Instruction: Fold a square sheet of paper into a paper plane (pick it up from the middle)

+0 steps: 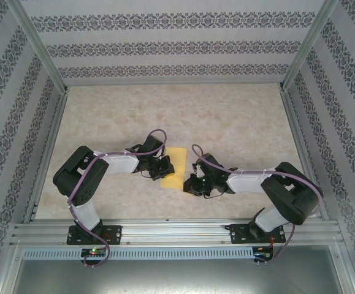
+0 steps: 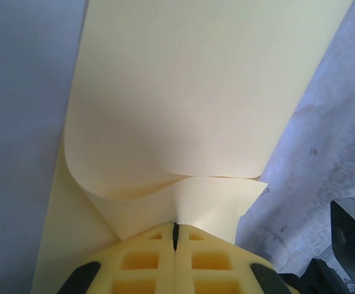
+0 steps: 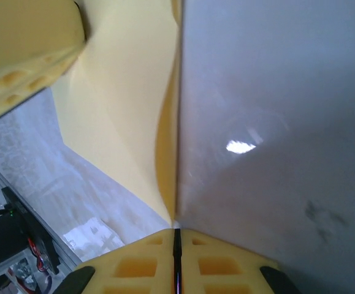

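The sheet of paper [image 1: 175, 164] lay on the desk [image 1: 226, 116] as a narrow yellow strip doubled over itself, its long edges running away from the arm bases. Past the sheet's far edge the desk was bare up to the patterned back wall [image 1: 177, 46]. Open desk also stretched to either side of the sheet, out to the metal side rails [image 1: 46, 153].

The left fingers [image 1: 165, 168] [image 2: 165, 237] met the sheet's left edge, pressed together and pinching a layer that bulged up in a soft curve. The right fingers [image 1: 193, 182] [image 3: 165, 244] sat at the sheet's near right corner, slightly open at the paper's pointed tip.

Both arms reached inward toward the sheet, elbows bent outward and forearms low over the desk.
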Action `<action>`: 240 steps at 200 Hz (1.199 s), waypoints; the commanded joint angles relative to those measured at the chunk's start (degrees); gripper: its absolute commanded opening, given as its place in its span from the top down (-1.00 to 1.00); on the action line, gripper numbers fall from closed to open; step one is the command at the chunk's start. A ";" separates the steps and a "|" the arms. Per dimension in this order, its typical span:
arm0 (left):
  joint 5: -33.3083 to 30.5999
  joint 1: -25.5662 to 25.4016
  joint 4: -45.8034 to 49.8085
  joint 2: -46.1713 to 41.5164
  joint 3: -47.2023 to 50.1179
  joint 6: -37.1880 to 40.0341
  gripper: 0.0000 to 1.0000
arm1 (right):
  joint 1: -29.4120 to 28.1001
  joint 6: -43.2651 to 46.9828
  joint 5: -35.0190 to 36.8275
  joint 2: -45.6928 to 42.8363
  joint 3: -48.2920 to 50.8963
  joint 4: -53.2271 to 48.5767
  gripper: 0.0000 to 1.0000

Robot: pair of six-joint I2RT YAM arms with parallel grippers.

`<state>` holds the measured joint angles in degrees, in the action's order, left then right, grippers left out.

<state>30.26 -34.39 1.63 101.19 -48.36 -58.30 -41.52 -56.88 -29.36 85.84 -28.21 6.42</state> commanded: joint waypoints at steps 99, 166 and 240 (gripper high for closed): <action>-1.82 0.12 4.42 2.70 1.15 2.31 1.00 | -0.01 0.34 2.72 9.81 -7.67 0.44 0.86; 1.87 0.11 -3.26 -3.25 2.74 3.36 0.73 | -0.56 1.53 3.39 10.46 -4.40 -2.39 0.97; 5.12 0.11 -13.40 -1.42 4.19 2.38 0.71 | -1.29 2.33 4.29 11.15 -5.63 -4.80 0.99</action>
<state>33.76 -34.39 -6.13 98.30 -44.66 -55.81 -41.52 -56.51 -28.32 94.35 -35.03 9.82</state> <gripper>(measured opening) 0.143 0.060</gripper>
